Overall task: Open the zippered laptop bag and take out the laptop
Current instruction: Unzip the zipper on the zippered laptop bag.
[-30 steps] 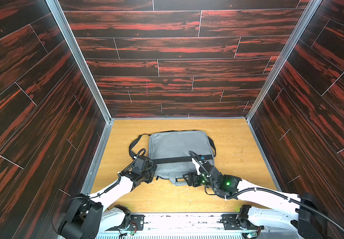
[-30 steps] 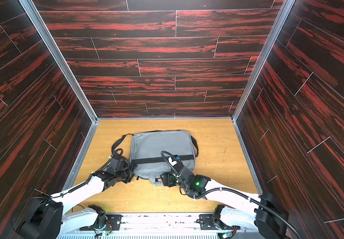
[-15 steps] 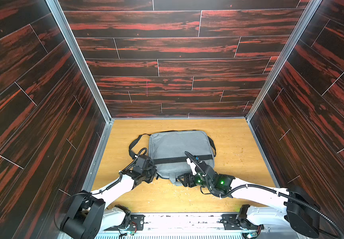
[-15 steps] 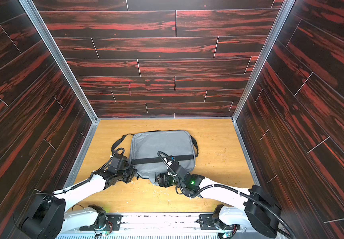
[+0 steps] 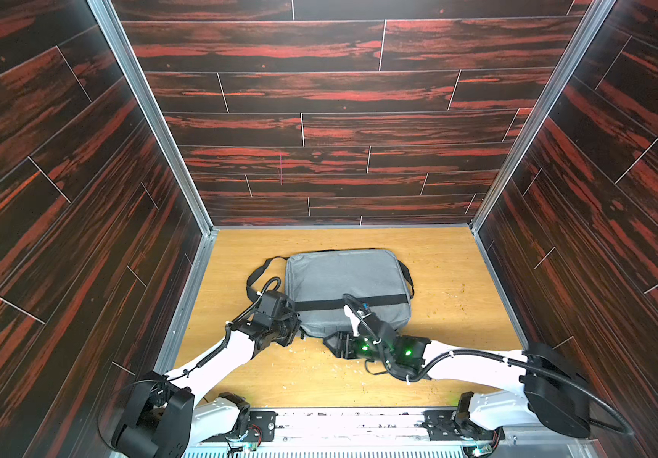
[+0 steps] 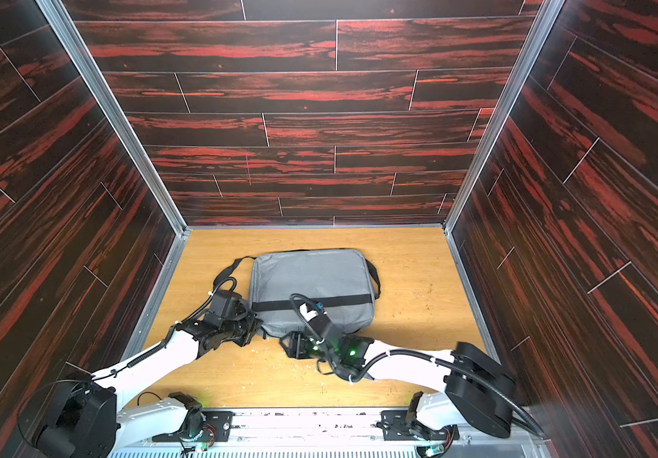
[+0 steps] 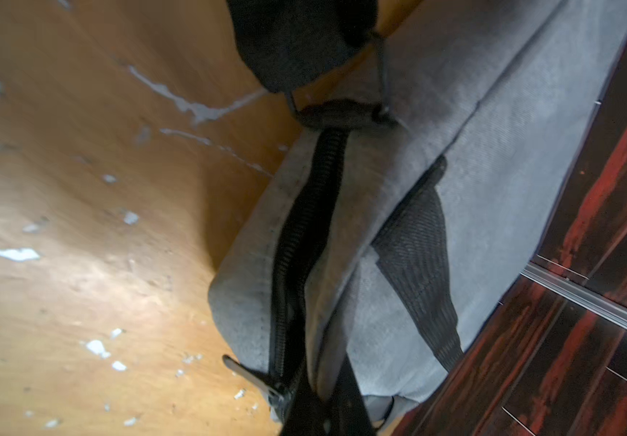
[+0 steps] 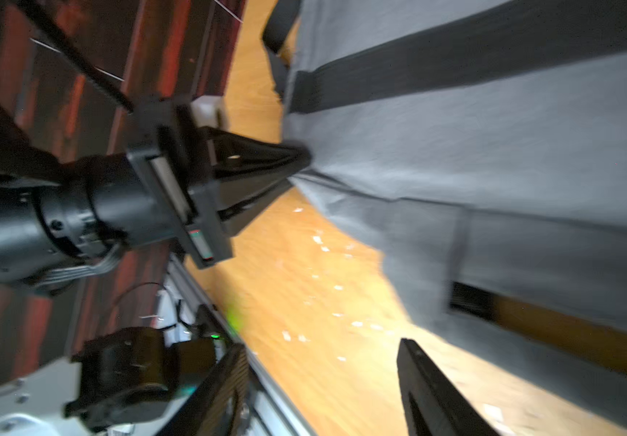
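The grey zippered laptop bag [image 5: 347, 285] [image 6: 311, 281] lies flat mid-table, its black band across the near half. My left gripper [image 5: 297, 331] [image 6: 258, 331] is at its near left corner, shut on a fold of grey fabric beside the zipper. In the left wrist view the gripper [image 7: 323, 396] pinches that fold, with the zipper pull [image 7: 244, 372] sticking out just beside it. My right gripper [image 5: 337, 344] [image 6: 293, 344] hovers open at the bag's near edge; nothing lies between its fingers [image 8: 417, 377]. The laptop is hidden.
Dark red wood-panel walls close in the left, back and right sides. The black shoulder strap [image 5: 258, 273] loops out on the bag's left. The wooden tabletop [image 5: 458, 317] carries white flecks. A metal rail [image 5: 319, 428] runs along the near edge.
My left gripper has closed on the bag's near left corner. The right gripper has slid left along the bag's near edge, its fingers a little narrower.
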{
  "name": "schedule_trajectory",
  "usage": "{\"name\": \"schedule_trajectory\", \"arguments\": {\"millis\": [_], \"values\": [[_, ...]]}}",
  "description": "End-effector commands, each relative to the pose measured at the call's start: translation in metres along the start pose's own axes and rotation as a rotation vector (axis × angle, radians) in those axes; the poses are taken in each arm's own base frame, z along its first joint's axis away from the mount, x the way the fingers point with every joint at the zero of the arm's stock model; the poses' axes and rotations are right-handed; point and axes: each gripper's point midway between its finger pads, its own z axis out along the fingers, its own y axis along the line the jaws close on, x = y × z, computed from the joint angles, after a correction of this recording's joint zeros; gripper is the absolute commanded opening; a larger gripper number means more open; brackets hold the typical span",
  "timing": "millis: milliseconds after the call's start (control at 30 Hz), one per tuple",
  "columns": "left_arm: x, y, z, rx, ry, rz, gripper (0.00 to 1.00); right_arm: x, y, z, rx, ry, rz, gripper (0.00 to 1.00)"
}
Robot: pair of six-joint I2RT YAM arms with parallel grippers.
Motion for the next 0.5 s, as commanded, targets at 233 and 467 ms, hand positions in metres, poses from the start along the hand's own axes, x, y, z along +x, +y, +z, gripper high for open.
{"name": "schedule_trajectory", "arguments": {"millis": [233, 467], "values": [[0.019, -0.037, -0.02, 0.099, 0.09, 0.003, 0.0, 0.008, 0.012, 0.059, -0.022, -0.119, 0.072, 0.59], [0.029, -0.039, -0.02, 0.102, 0.144, 0.008, 0.0, 0.001, 0.006, 0.085, 0.058, -0.208, -0.01, 0.56]]}}
